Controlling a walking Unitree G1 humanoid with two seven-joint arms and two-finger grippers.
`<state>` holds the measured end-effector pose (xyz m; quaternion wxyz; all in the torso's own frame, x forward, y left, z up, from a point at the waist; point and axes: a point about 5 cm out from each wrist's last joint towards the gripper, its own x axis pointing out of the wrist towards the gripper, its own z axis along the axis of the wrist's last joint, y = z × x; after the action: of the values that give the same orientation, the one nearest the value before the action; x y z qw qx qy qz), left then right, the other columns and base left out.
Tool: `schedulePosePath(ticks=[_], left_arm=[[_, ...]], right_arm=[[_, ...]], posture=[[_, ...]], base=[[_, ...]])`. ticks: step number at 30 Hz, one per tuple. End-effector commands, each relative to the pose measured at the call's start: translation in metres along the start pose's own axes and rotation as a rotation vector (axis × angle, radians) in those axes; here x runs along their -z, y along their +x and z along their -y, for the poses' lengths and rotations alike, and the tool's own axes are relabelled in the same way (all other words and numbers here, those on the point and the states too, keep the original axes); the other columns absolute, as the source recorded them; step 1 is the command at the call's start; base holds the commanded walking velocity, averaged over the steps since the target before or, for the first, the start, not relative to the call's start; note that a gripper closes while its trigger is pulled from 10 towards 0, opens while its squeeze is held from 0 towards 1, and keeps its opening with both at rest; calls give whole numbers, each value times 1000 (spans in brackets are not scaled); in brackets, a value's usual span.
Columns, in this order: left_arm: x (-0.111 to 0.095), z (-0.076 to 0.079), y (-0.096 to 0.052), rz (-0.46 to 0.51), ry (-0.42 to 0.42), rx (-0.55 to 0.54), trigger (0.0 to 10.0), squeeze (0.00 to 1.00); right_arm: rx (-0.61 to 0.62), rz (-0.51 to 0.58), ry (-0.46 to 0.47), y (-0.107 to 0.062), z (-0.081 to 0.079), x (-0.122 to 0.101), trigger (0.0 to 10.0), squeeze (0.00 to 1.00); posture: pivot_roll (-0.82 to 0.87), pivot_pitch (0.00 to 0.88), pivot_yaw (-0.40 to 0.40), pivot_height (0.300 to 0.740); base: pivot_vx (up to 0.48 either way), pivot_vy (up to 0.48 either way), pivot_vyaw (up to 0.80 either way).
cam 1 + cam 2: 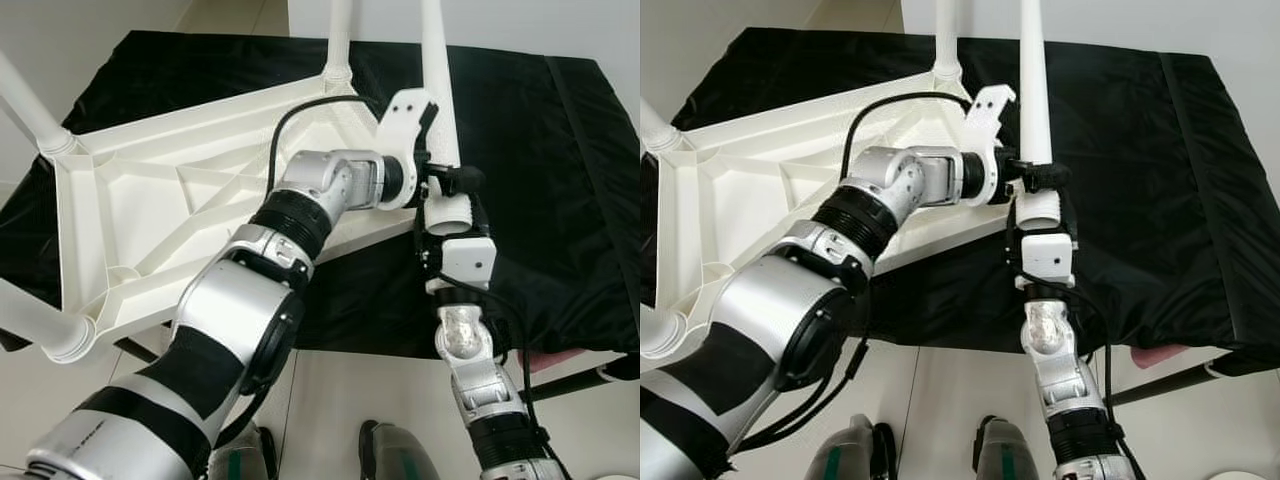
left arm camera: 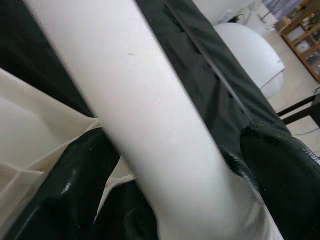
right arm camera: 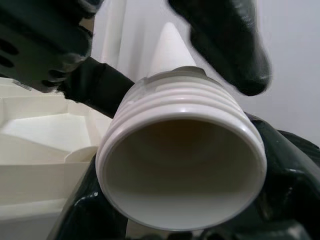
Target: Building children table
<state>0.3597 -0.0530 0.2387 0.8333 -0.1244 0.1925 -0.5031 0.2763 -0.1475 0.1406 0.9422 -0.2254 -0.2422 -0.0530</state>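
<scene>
The white table top (image 1: pixel 150 200) lies upside down on a black cloth (image 1: pixel 560 180), with white legs standing up from its far corner (image 1: pixel 340 40), left corner (image 1: pixel 25 110) and near-left corner (image 1: pixel 30 320). A loose white table leg (image 1: pixel 1032 90) is held roughly level above the top's near-right corner, threaded end (image 3: pixel 180 165) toward me. My left gripper (image 1: pixel 1040 177) is shut on the leg just above the thread; its black fingers (image 2: pixel 75 180) press both sides of the shaft (image 2: pixel 150 115). From the near side, my right gripper (image 1: pixel 447 215) is shut on the threaded end.
The black cloth covers the whole work surface and ends at a front edge (image 1: pixel 400 350) near my body. A dark bar (image 1: pixel 1170 382) and something pink (image 1: pixel 1160 355) stick out under the right front edge. My feet (image 1: pixel 1000 455) stand on light floor.
</scene>
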Motion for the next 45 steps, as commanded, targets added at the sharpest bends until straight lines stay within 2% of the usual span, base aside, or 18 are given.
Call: schedulePosePath(ticks=[1, 10, 15, 24, 34, 35, 37, 38, 39, 45], left_arm=[[-5, 12, -3, -7, 33, 266, 10000, 0], [-12, 8, -3, 10, 44, 222, 10000, 0], [-28, 12, -4, 35, 79, 203, 10000, 0], [-50, 15, -8, 83, 132, 163, 10000, 0], [-69, 12, -17, 137, 141, 119, 10000, 0], [-71, 12, -18, 147, 142, 109, 8902, 0], [-72, 11, -18, 153, 141, 104, 8902, 0], [-73, 11, -19, 163, 133, 106, 2314, 0], [-75, 11, -20, 174, 135, 101, 0, 0], [-79, 10, -23, 195, 126, 104, 0, 0]], right_arm=[[25, 2, -18, -1, 4, 0, 10000, 0], [-49, 64, -43, -6, -5, -8, 10000, 0], [-146, 145, -104, -20, -12, -17, 10000, 0], [-206, 160, -145, -42, -10, -18, 10000, 0], [-213, 147, -172, -51, -5, -17, 10000, 0], [-219, 145, -174, -53, -5, -16, 10000, 0], [-221, 144, -175, -54, -5, -16, 10000, 0], [-226, 143, -179, -55, -5, -15, 10000, 0], [-229, 140, -180, -56, -4, -15, 10000, 0], [-234, 134, -186, -56, -3, -13, 10000, 0]], posture=[[-148, 94, 96, 740], [-141, 94, 94, 740], [-139, 101, 93, 740], [-138, 117, 101, 740], [-131, 122, 104, 740], [-127, 123, 103, 740], [-127, 123, 103, 740], [-126, 123, 102, 740], [-125, 124, 101, 740], [-122, 126, 97, 740]], base=[[0, 0, 0], [0, 0, 0], [0, 0, 0], [0, 0, 0], [0, 0, 0], [0, 0, 0], [0, 0, 0], [0, 0, 0], [0, 0, 0], [0, 0, 0]])
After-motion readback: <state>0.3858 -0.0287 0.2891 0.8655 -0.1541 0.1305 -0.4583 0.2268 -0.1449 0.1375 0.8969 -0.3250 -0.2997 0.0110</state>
